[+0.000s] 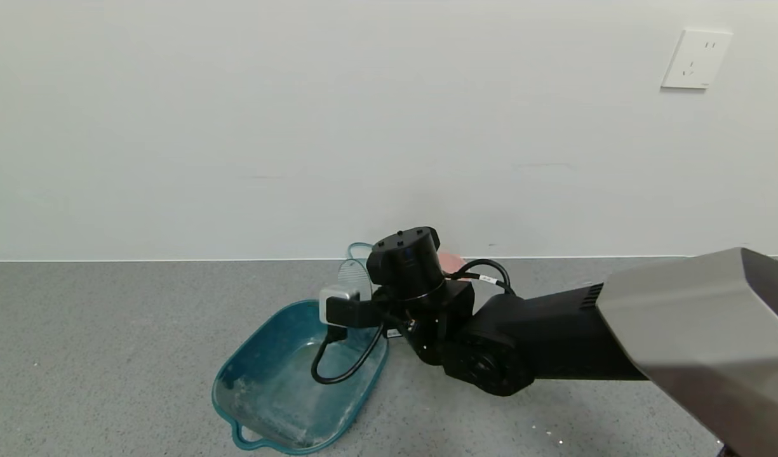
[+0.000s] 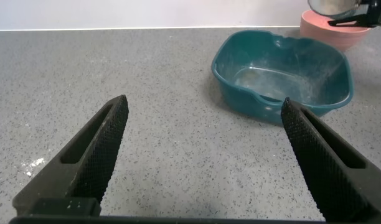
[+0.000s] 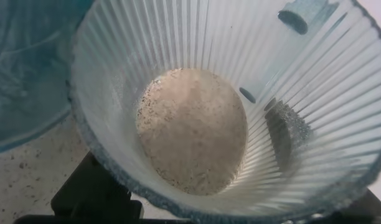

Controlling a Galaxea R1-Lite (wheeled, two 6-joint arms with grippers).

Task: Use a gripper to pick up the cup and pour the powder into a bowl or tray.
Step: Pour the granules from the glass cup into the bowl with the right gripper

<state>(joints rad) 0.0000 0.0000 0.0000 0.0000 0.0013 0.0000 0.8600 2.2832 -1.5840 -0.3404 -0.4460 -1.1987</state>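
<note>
Ribbed translucent cup, beige powder inside, seemingly gripped by right hand.

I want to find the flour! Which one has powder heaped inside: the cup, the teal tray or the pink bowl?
The ribbed cup, held by the right pincer, holds a beige heap. The teal tray is only dusted; the pink bowl's inside is hidden.

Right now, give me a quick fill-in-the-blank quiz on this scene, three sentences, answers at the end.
1. The right gripper holds the ribbed ____ above the teal tray's far end.
2. The powder is still inside the ____.
3. The left gripper's jaws stand ____ over the grey counter.

Missing words: cup; cup; open
</note>
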